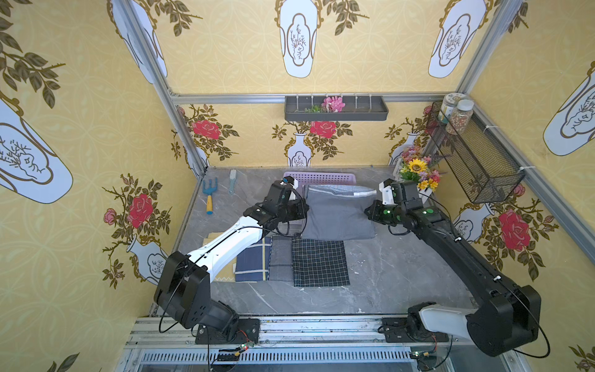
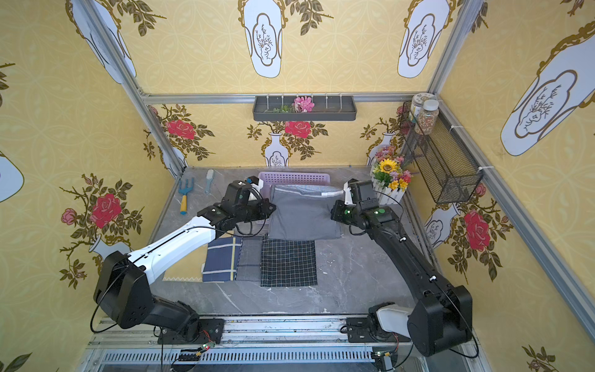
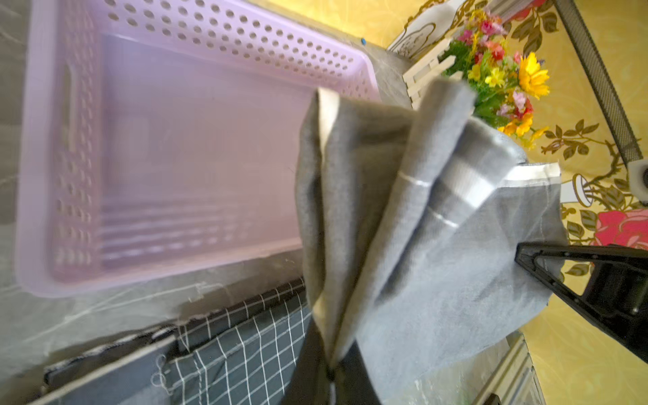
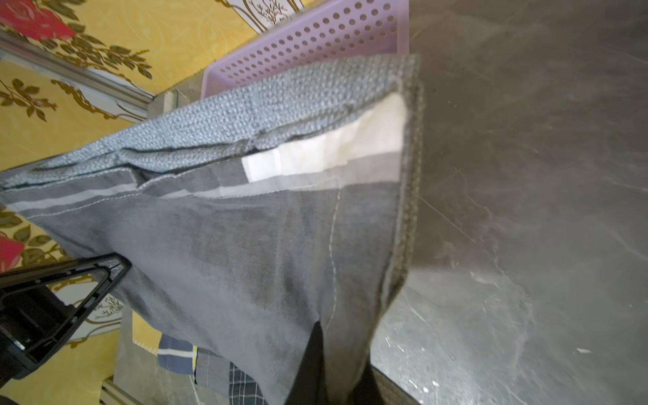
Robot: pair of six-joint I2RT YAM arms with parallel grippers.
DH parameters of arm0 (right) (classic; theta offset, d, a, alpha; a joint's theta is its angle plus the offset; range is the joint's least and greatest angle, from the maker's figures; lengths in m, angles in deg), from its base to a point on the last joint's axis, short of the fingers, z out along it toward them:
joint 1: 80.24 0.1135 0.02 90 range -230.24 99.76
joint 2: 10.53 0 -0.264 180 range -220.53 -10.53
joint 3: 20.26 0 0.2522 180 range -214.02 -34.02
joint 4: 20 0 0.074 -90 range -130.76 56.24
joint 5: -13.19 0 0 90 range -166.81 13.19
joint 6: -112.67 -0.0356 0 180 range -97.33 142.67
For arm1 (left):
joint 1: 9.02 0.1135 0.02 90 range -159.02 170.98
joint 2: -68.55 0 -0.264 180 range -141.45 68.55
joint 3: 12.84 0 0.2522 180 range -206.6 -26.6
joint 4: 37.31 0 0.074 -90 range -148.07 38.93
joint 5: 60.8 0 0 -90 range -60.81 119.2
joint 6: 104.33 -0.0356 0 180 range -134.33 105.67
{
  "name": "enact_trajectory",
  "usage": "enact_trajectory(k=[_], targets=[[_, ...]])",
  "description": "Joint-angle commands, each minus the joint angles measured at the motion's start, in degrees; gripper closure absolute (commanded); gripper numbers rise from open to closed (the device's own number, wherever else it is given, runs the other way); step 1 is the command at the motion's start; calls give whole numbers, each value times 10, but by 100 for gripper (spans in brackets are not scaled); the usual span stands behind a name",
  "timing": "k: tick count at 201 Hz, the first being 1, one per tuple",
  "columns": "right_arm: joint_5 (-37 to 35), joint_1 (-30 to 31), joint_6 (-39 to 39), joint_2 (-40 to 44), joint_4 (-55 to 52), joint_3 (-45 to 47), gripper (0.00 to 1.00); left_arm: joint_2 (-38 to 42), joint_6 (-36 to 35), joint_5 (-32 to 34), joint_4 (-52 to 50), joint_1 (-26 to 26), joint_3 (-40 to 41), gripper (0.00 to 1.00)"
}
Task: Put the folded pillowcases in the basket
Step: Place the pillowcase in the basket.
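A folded grey pillowcase [image 1: 338, 215] hangs stretched between the two arms. The left claw [image 1: 306, 207] is pinched tight on its left edge and the right claw [image 1: 368, 211] is clamped on its right edge. In both top views the cloth covers the near part of the shallow lilac plastic basket with perforated sides [image 1: 322, 178], which stands at the back of the grey marble desk [image 1: 386, 273].

Just in front of the pillowcase lie a black-and-white checked cloth [image 1: 320, 262], a plain grey folded cloth [image 1: 280, 257] and a navy plaid cloth [image 1: 252, 261], side by side. A blue garden fork with a yellow handle [image 1: 210, 193] and a small brush [image 1: 232, 182] lie to the left of the basket. A bunch of artificial flowers in a white picket box [image 1: 417, 174] stands close behind the right claw.

The left wrist view shows what the top views hide: the basket's solid bottom [image 3: 196, 147] is bare. The pillowcase [image 3: 420, 245] droops in loose folds beside it, off the desk. The right wrist view shows a white inner layer [image 4: 326, 154] at the open fold and the basket's holed wall [image 4: 308, 38] beyond.
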Motion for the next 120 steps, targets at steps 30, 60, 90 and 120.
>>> enact_trajectory(k=[30, 60, 90, 120], targets=[[-35, 17, -30, -93, 85, -66, 100, -34, -61, -31, 8, 76, -39, 100], [-42, 24, -42, -147, 111, -98, 100, -71, -83, -44, 8, 102, -72, 100], [-56, 27, -45, -192, 123, -133, 100, -114, -100, -50, 12, 127, -113, 100], [-63, 26, -43, -230, 124, -164, 100, -155, -107, -64, 16, 141, -154, 100]])
